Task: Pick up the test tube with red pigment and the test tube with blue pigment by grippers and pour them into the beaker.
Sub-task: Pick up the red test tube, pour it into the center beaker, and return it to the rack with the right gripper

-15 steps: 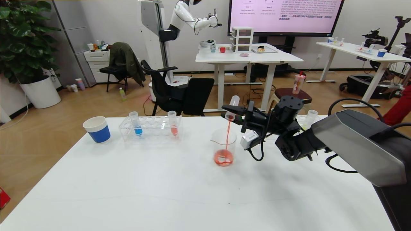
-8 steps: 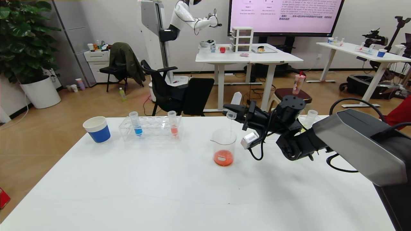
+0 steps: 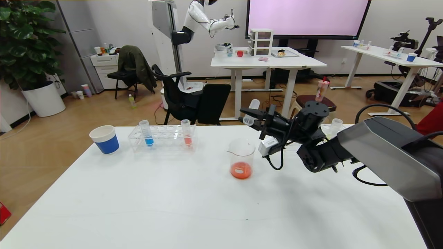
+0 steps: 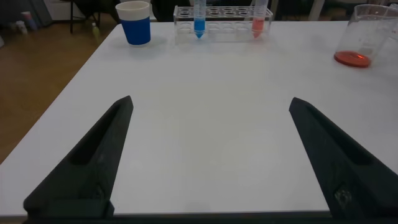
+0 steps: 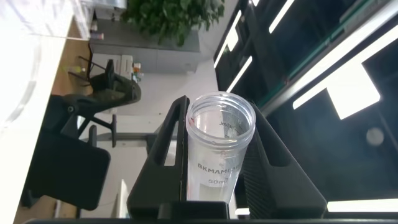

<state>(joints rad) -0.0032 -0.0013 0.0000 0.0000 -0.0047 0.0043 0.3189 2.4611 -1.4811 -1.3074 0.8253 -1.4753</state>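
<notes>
My right gripper (image 3: pixel 251 117) is shut on the test tube with red pigment (image 3: pixel 252 112). The tube is tipped over, mouth lowest, just above and behind the beaker (image 3: pixel 241 157). In the right wrist view the tube (image 5: pixel 217 149) looks clear and empty, with faint red traces at its rim. The beaker holds red liquid at its bottom. The test tube with blue pigment (image 3: pixel 146 133) stands upright in the clear rack (image 3: pixel 162 140) at the far left. My left gripper (image 4: pixel 210 101) is open and empty, low over the table's near part; it is outside the head view.
A tube with salmon-orange liquid (image 3: pixel 187 133) stands in the same rack. A blue-banded paper cup (image 3: pixel 105 139) sits left of the rack. Another clear tube (image 3: pixel 335 127) stands behind my right arm. The left wrist view shows the beaker (image 4: pixel 364 37) and the rack (image 4: pixel 224 18) far off.
A second ago red liquid streamed from the tube into the beaker. The stream has stopped, the tube is empty, and my right gripper has lifted it slightly.
</notes>
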